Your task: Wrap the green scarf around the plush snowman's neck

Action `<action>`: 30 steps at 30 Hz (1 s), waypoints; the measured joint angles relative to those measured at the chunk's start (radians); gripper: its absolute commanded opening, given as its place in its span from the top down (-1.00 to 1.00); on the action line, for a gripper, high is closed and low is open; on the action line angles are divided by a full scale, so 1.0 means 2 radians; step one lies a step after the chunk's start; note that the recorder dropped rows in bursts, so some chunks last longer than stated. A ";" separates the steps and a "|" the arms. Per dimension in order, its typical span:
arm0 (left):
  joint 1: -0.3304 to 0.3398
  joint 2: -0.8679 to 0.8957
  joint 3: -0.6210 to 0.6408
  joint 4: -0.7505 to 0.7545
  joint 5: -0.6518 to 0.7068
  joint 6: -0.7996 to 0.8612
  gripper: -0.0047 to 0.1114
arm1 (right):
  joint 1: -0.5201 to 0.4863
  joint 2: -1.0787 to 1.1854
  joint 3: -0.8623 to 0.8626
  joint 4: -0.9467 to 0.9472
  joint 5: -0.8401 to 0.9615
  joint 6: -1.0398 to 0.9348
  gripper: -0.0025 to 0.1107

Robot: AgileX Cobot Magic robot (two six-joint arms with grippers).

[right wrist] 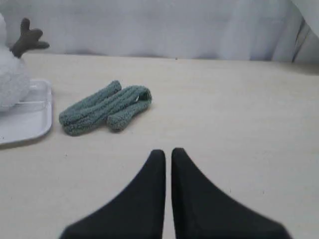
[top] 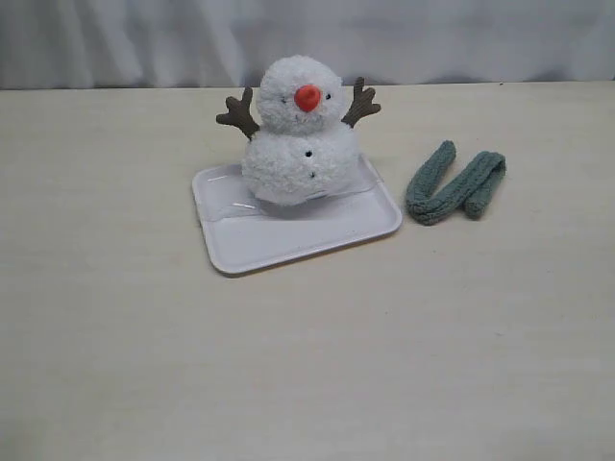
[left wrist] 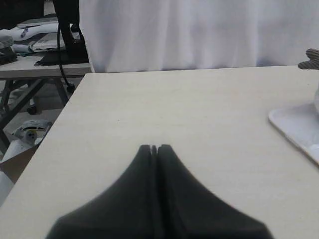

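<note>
The plush snowman [top: 298, 134] stands upright on a white tray [top: 288, 245], its neck [top: 288, 129] bare. To the right of the tray the green scarf [top: 454, 184] lies folded in a V on the table. Neither gripper shows in the exterior view. In the right wrist view the scarf [right wrist: 102, 108] lies ahead of my right gripper [right wrist: 168, 152], well apart from it; its fingers stand nearly together with only a thin slit and hold nothing. The snowman [right wrist: 10, 79] shows at that frame's edge. My left gripper [left wrist: 154, 147] is shut and empty over bare table, the tray [left wrist: 299, 124] off to one side.
A white curtain [top: 307, 38] hangs behind the table. In the left wrist view the table's side edge [left wrist: 65, 107] drops off to a cluttered second table [left wrist: 35, 59] and floor. One brown twig arm [left wrist: 311, 59] pokes into that view.
</note>
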 measured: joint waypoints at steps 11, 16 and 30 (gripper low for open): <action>0.000 0.000 0.000 0.000 0.000 0.000 0.92 | 0.000 0.000 0.000 0.000 -0.315 0.009 0.88; 0.000 0.000 0.000 0.000 0.000 0.000 0.92 | 0.000 -0.001 -0.001 -0.002 -0.483 0.153 0.87; 0.000 0.000 0.000 0.000 0.000 0.000 0.92 | 0.000 0.298 -0.403 -0.015 0.108 0.127 -0.31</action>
